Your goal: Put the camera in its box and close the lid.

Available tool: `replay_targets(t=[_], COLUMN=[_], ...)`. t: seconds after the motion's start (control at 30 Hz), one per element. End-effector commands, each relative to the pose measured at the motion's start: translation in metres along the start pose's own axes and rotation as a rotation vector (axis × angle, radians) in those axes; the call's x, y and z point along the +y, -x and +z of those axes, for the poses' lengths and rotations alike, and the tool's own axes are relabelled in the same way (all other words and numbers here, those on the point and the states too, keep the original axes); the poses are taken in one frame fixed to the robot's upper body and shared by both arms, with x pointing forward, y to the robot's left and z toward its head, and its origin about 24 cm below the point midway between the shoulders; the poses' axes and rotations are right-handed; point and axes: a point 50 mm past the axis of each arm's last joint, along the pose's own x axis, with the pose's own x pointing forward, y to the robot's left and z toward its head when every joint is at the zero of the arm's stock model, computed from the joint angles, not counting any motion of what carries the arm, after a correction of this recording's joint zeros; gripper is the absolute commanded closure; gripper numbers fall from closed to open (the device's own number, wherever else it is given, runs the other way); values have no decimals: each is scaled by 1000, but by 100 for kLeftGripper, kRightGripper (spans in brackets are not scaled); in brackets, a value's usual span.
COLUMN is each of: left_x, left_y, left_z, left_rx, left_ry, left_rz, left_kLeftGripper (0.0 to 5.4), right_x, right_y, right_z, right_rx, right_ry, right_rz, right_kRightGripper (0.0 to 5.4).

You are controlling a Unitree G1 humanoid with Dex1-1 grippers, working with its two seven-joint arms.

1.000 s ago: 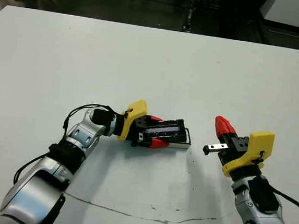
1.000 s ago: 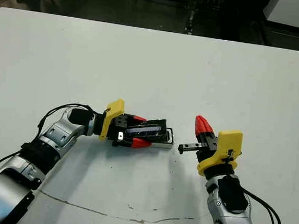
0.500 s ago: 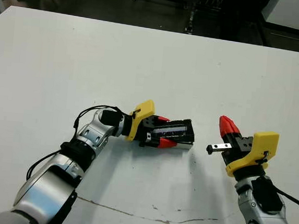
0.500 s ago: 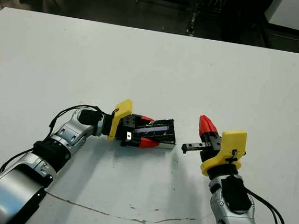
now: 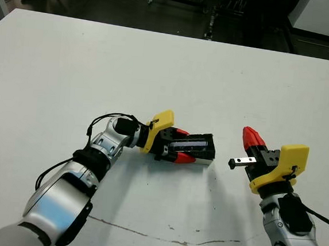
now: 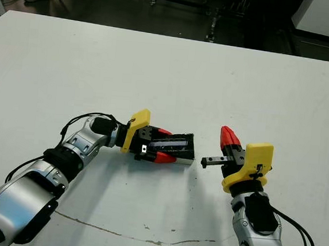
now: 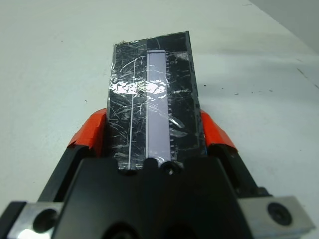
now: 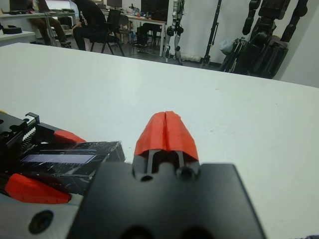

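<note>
The black lid (image 5: pixel 200 144), with its glossy bluish-grey strip (image 7: pixel 158 94), sits on top of the box in front of me. My left gripper (image 5: pixel 183 145) is shut on it, one red finger (image 7: pixel 89 132) pressed against each long side. The box is almost wholly hidden under the lid; only a thin pale edge (image 5: pixel 202 160) shows along the near side. No camera can be seen. My right gripper (image 5: pixel 250 135) hovers just right of the lid, apart from it. Its two red fingers (image 8: pixel 166 130) are shut together and hold nothing.
A thin dark crack line (image 5: pixel 160 236) runs across the white table (image 5: pixel 158 65) near its front edge. Beyond the far edge, a person sits on a chair (image 8: pixel 92 17), and dark machine stands (image 8: pixel 269 35) rise behind.
The box's rim stuck out past the lid's right end a second ago; the lid now covers it. My left gripper and the lid have shifted slightly right. The right gripper has barely moved.
</note>
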Motion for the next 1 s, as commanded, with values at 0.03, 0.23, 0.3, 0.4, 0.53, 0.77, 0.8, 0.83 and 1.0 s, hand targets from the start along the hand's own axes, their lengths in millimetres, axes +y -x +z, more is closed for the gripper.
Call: replay_targets(t=[0.03, 0.23, 0.3, 0.4, 0.53, 0.77, 0.8, 0.83, 1.0], left_x=[-38, -43, -45, -46, -49, -52, -52, -53, -53], left_y=[-56, -65, -66, -65, -64, -66, -66, -67, -68], left_z=[-16, -14, -12, -10, -11, -11, -11, -11, -11], left_rx=[65, 76, 85, 94, 94, 96, 91, 92, 94], left_ry=[93, 110, 59, -44, -64, -77, -74, -74, -83], left_rz=[-173, -147, -142, -128, -121, -130, -134, -137, -150], left_kLeftGripper=[228, 228, 210, 172, 112, 36, 27, 14, 1], right_x=[-4, -4, -5, -5, -4, -5, -5, -5, -4], right_y=[1, 1, 1, 2, 2, 2, 2, 2, 2], right_z=[0, 1, 1, 1, 0, 0, 0, 0, 0], right_rx=[4, 2, 0, 1, 6, 7, 7, 7, 14], right_ry=[13, 15, 19, 16, 9, 14, 14, 11, 1], right_rz=[-8, -15, -13, -12, -17, -16, -16, -14, -18], right_kRightGripper=[540, 540, 540, 540, 540, 540, 540, 540, 540])
